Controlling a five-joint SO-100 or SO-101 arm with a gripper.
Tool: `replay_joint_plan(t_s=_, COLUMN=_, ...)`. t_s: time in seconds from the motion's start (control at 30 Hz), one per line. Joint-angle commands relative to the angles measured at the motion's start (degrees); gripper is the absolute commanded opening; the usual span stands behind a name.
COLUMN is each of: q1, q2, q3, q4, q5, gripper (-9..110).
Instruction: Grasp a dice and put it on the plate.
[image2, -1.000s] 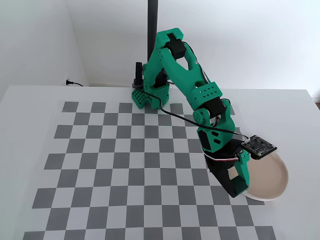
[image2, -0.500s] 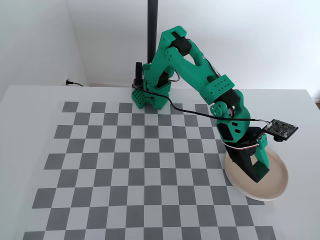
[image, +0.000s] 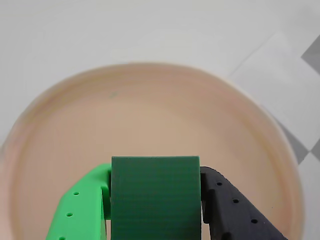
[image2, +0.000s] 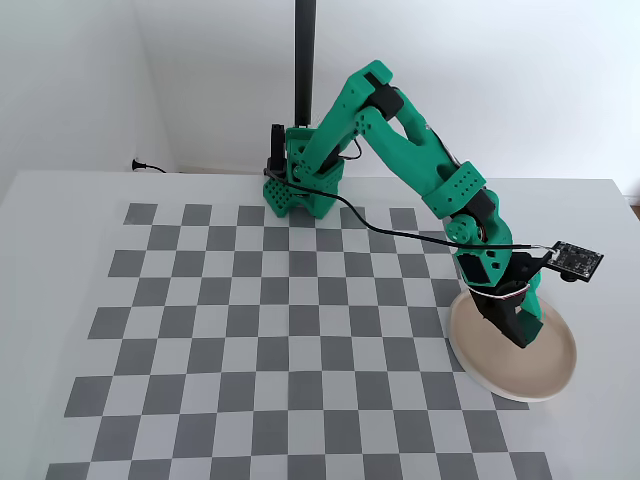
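Note:
In the wrist view my gripper (image: 155, 200) is shut on the dice (image: 155, 197), a dark green cube pinched between the bright green finger (image: 82, 210) on the left and the black finger (image: 235, 207) on the right. It hangs over the inside of the beige-pink plate (image: 150, 115), which fills most of that view. In the fixed view my gripper (image2: 518, 335) reaches down over the plate (image2: 480, 365) at the right edge of the checkerboard; the dice is partly hidden by the fingers there. I cannot tell whether the dice touches the plate.
The grey and white checkerboard mat (image2: 250, 320) covers the white table. The green arm's base (image2: 300, 190) stands at the mat's far edge beside a black post (image2: 304, 60). A small camera board (image2: 575, 260) sticks out to the right of the wrist.

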Motion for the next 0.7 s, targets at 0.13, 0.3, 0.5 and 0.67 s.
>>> replay_joint_plan(t_s=0.13, q1=-2.02, q2=-5.36, q3=-10.11, q4=-0.18, q5=2.2, gripper=-4)
replay_joint_plan(t_s=0.3, q1=-2.37, q2=-7.12, q3=-10.37, q4=-1.67, q5=2.46, gripper=9)
replay_joint_plan(t_s=0.5, q1=-1.67, q2=-5.19, q3=-10.63, q4=-1.58, q5=2.64, gripper=17)
replay_joint_plan(t_s=0.67, q1=-0.7, q2=-2.99, q3=-10.63, q4=0.0, q5=3.16, gripper=25)
